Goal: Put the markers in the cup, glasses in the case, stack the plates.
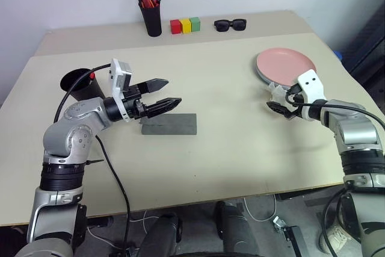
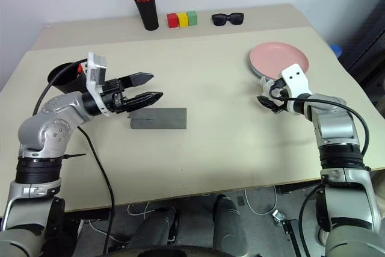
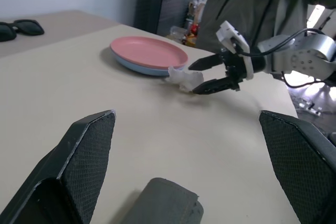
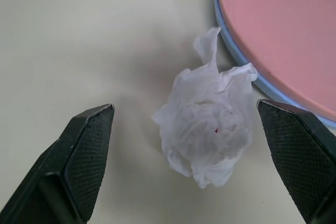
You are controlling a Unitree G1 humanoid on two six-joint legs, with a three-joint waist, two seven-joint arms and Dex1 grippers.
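Observation:
The salmon pink plate (image 1: 286, 64) lies stacked on the light blue plate (image 4: 231, 40) at the right of the table. A black cup (image 1: 77, 82) stands at the left, with a red marker end (image 1: 91, 75) showing at its rim. The grey case (image 1: 169, 124) lies flat and closed mid-table. My left gripper (image 1: 173, 91) hovers open just above the case, pointing right. Beside the plates' near edge, my right gripper (image 1: 274, 99) is open, with a crumpled white tissue (image 4: 205, 129) on the table between its fingers. The glasses are at the back of the table.
At the back of the table stand a tall black pen pot (image 1: 151, 17) with orange-tipped pens, coloured blocks (image 1: 184, 25) in red, yellow and green, and black sunglasses (image 1: 230, 24). The table's front edge (image 1: 210, 200) runs close below both arms.

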